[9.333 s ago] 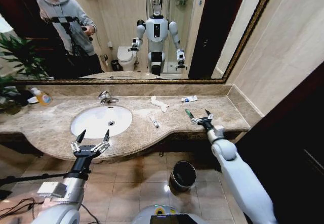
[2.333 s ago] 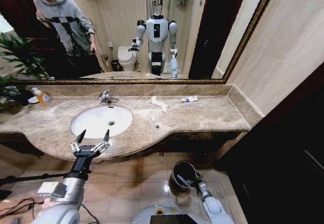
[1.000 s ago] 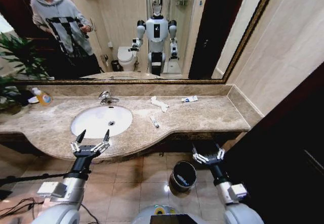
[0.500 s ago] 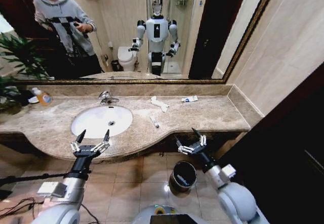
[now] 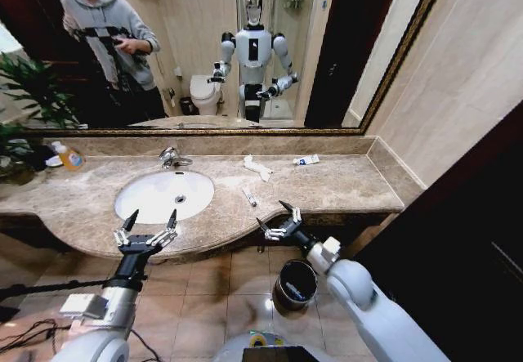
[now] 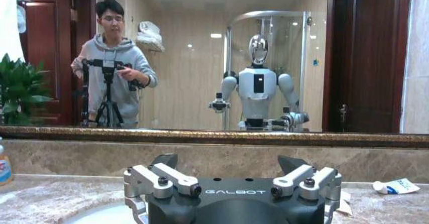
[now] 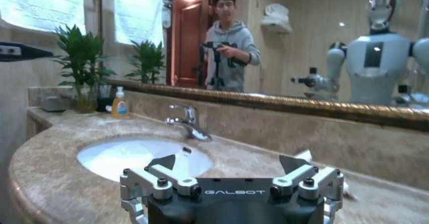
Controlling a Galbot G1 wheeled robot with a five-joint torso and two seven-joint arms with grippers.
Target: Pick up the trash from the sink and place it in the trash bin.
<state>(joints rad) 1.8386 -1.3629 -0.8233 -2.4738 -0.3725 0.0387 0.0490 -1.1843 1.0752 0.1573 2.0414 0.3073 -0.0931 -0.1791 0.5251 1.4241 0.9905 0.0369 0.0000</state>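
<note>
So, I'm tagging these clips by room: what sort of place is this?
A bathroom, probably a hotel's: a white sink with a chrome faucet in a marble countertop, a large framed mirror, and a toilet reflected in it.

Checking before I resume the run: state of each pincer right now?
Left pincer: open, empty, at the counter's front edge by the sink.
Right pincer: open, empty, at the counter edge above the trash bin.
</note>
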